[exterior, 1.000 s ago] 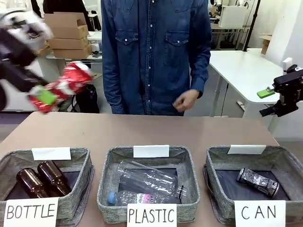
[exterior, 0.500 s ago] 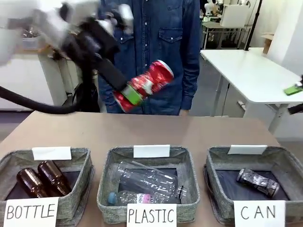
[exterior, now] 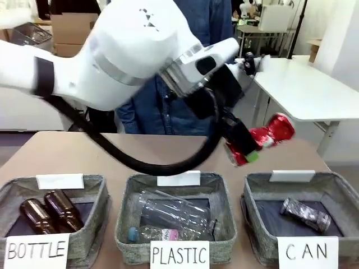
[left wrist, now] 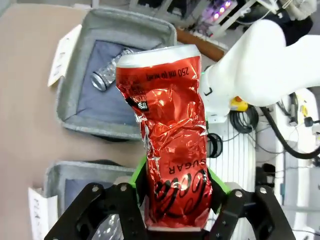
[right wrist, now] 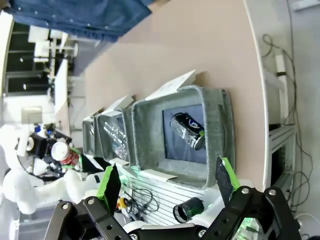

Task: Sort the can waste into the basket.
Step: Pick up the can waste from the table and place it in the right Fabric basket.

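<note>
Along the bottom of the front view three grey fabric baskets stand in a row on the brown table (exterior: 73, 154): the BOTTLE basket (exterior: 95, 216) at lower left with two brown glass bottles (exterior: 47, 216), the PLASTIC basket (exterior: 224, 218) in the middle with clear plastic bottles (exterior: 171, 216), and the CAN basket (exterior: 253, 224) at lower right, where the dark can (exterior: 305, 214) lies on the dark lining. Above and just left of that basket, right of centre, the left gripper (exterior: 247, 150) is clamped on the crumpled red can (exterior: 268, 136), tilted up to the right; in the left wrist view the red can (left wrist: 170, 145) rises between the green pads, over the table beside the basket. The white left arm (exterior: 112, 61) crosses the upper frame and hides most of a person in a denim shirt (exterior: 168, 112) behind the table. Farther back stand a white table (exterior: 303, 89) and cardboard boxes (exterior: 70, 36), partly cut off. In the right wrist view the right gripper (right wrist: 170, 184) stands wide open, holding nothing, looking down on the CAN basket (right wrist: 225, 125).
</note>
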